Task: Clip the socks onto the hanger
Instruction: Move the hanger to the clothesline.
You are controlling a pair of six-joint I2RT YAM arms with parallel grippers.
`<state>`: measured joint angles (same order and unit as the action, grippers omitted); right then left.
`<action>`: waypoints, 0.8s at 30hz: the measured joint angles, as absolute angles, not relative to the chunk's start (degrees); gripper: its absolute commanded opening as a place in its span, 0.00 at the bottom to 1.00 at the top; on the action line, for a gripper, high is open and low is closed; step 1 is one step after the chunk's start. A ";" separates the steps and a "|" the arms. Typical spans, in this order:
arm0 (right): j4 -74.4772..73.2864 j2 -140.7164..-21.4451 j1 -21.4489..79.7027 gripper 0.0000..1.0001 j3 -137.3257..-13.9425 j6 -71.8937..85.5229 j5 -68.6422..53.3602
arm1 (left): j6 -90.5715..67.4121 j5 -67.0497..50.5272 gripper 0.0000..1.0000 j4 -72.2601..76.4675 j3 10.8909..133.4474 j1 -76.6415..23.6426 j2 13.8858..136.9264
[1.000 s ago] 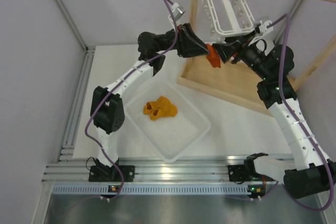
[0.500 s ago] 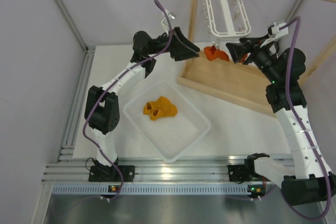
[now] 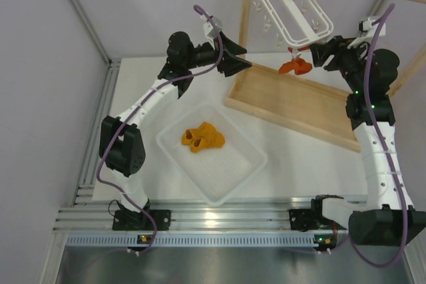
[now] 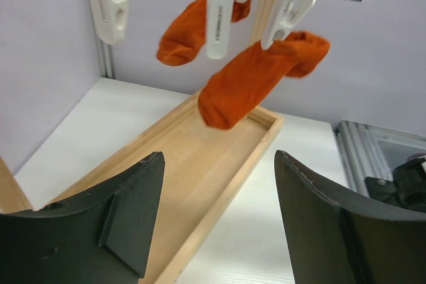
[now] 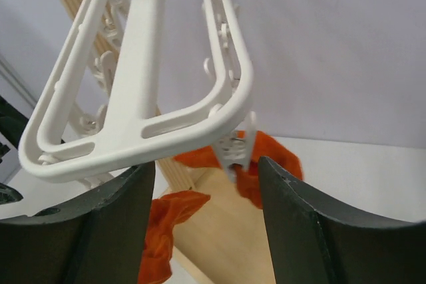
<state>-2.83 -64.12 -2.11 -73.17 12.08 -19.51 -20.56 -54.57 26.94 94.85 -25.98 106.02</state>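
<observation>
Rear red sock (image 4: 181,31) half behind clip (image 4: 219,18); hanger (image 5: 133,91) top out of view.

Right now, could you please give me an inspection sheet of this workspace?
Surface: white table, bearing a white tray and a wooden rack.
Job's things: two red socks clipped to the hanger; two yellow socks loose in the tray.
Clutter: nothing seen.
Pincers: left pincer open, empty, facing the red socks; right pincer open by the hanger's corner, contact unclear.
Cables: purple cables, hanging clear of the socks.
Surroundings: grey walls; metal rails at the near edge.
</observation>
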 measured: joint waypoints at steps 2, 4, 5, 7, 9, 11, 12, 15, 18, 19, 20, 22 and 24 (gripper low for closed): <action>-2.68 -65.41 -2.57 0.62 -74.11 12.01 -18.26 | -16.95 -52.88 0.72 24.80 95.29 -26.46 106.02; -2.44 -66.76 -2.94 0.62 -75.33 11.99 -16.64 | -13.13 -50.17 0.72 22.17 96.36 -27.16 106.02; -2.28 -67.22 -3.20 0.62 -75.77 11.99 -16.05 | -11.60 -48.97 0.72 21.19 97.12 -27.62 106.04; -1.85 -67.77 -3.70 0.62 -76.40 11.90 -14.90 | -9.50 -46.46 0.72 19.68 99.26 -28.42 106.21; -1.76 -67.79 -4.16 0.62 -76.88 11.64 -14.59 | -8.62 -44.49 0.72 18.83 102.61 -29.12 106.85; -1.72 -67.53 -4.45 0.62 -77.30 11.00 -14.66 | -8.82 -42.63 0.72 19.05 105.25 -29.36 107.35; -1.69 -67.31 -4.54 0.62 -77.38 10.61 -14.85 | -9.04 -41.87 0.72 19.33 106.06 -29.36 107.42; -2.55 -65.82 -4.56 0.62 -77.38 8.91 -15.84 | -10.15 -39.55 0.72 19.99 108.81 -29.50 108.29; -4.62 -63.29 -4.56 0.63 -77.38 7.01 -17.26 | -11.20 -38.37 0.72 20.69 113.14 -29.85 110.93; -5.28 -62.28 -4.56 0.63 -77.38 6.48 -17.85 | -11.55 -38.11 0.71 20.88 114.41 -30.11 111.92; -6.11 -61.19 -4.58 0.63 -77.41 5.96 -18.44 | -11.88 -38.04 0.71 20.99 115.57 -30.44 112.92; -7.27 -58.83 -4.58 0.63 -77.41 4.91 -20.29 | -12.12 -38.04 0.71 21.23 117.32 -31.18 114.83; -8.27 -57.17 -4.58 0.63 -77.76 4.16 -21.87 | -12.16 -38.06 0.71 21.41 118.15 -31.94 116.18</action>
